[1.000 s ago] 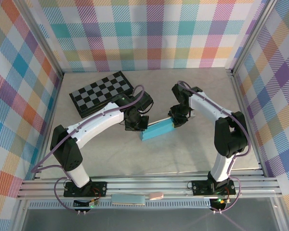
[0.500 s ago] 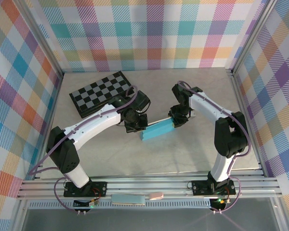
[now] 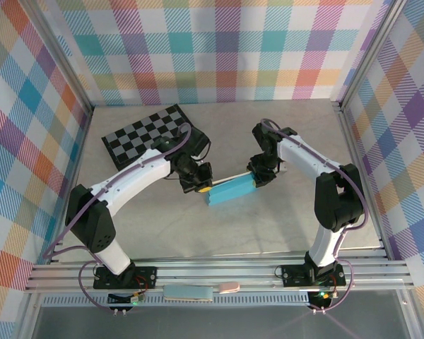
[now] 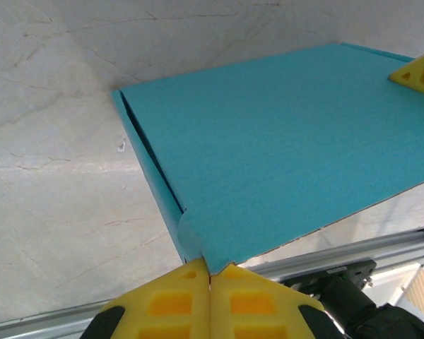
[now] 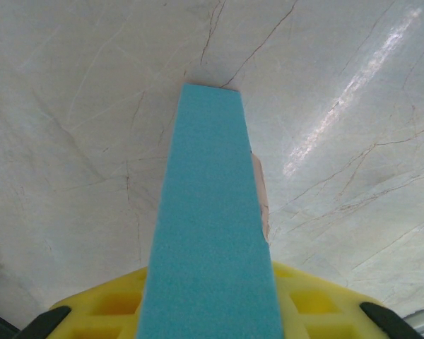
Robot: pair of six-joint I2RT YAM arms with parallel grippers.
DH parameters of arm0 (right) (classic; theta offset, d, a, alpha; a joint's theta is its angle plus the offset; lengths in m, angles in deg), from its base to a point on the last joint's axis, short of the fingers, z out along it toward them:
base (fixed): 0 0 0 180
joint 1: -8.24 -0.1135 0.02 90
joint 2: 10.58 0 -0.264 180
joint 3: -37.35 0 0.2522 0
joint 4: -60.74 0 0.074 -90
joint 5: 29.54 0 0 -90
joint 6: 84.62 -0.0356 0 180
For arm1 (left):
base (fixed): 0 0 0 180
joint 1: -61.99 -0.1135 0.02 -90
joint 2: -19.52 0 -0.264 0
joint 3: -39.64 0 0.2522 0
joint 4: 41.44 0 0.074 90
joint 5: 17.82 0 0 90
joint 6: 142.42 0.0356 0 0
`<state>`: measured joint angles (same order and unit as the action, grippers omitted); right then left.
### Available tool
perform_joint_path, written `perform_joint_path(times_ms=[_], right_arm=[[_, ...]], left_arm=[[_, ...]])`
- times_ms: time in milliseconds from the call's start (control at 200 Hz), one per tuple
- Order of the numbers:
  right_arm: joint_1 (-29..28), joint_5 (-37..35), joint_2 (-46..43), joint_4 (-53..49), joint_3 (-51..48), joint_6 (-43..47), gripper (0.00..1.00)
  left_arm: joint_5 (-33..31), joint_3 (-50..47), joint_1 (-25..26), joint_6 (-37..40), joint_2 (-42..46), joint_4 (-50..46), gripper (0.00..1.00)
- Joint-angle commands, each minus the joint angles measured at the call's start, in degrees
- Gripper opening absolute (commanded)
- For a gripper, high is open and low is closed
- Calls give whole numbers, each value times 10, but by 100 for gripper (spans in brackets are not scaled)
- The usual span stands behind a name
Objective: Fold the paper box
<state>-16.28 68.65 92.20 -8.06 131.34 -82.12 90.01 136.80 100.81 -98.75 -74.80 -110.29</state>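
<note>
The paper box is turquoise and held standing on a narrow side, slantwise in the middle of the table. My right gripper is shut on its right end; in the right wrist view the box's narrow side runs away from between the yellow fingers. My left gripper is at the box's left end. In the left wrist view its yellow fingertips are pressed together, and a rounded corner of the box rests right at their tips. Along the box's left edge a dark slit shows.
A black-and-grey checkerboard lies at the back left, just behind the left arm. Plaid walls enclose the table on three sides. An aluminium rail runs along the near edge. Bare tabletop lies in front of the box.
My left arm's wrist has swung a little left and back, turning the gripper at the box's left end. The box and the right gripper have stayed put.
</note>
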Motion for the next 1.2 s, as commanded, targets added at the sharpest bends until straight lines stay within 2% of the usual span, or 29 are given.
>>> perform_joint_path(times_ms=[0,160,470,540,670,865,1100,1195], right_arm=[[-7,13,10,-14,-11,-5,31],[-8,17,11,-14,-9,-6,31],[-6,18,14,-21,1,-2,32],[-6,18,14,-23,2,-1,32],[-6,17,13,-21,-2,-3,32],[-6,18,13,-20,-3,-4,32],[-7,18,15,-19,-4,-6,32],[-6,18,15,-17,-3,-7,32]], left_arm=[[52,-14,-8,-8,3,32,0],[84,-40,-17,-26,9,67,0],[80,-20,-27,21,1,14,0],[62,1,-27,43,-5,-17,14],[26,38,-26,63,-5,-51,30],[22,46,-9,74,-22,-59,31],[-27,73,0,105,-35,-118,31],[-29,70,1,105,-34,-112,30]])
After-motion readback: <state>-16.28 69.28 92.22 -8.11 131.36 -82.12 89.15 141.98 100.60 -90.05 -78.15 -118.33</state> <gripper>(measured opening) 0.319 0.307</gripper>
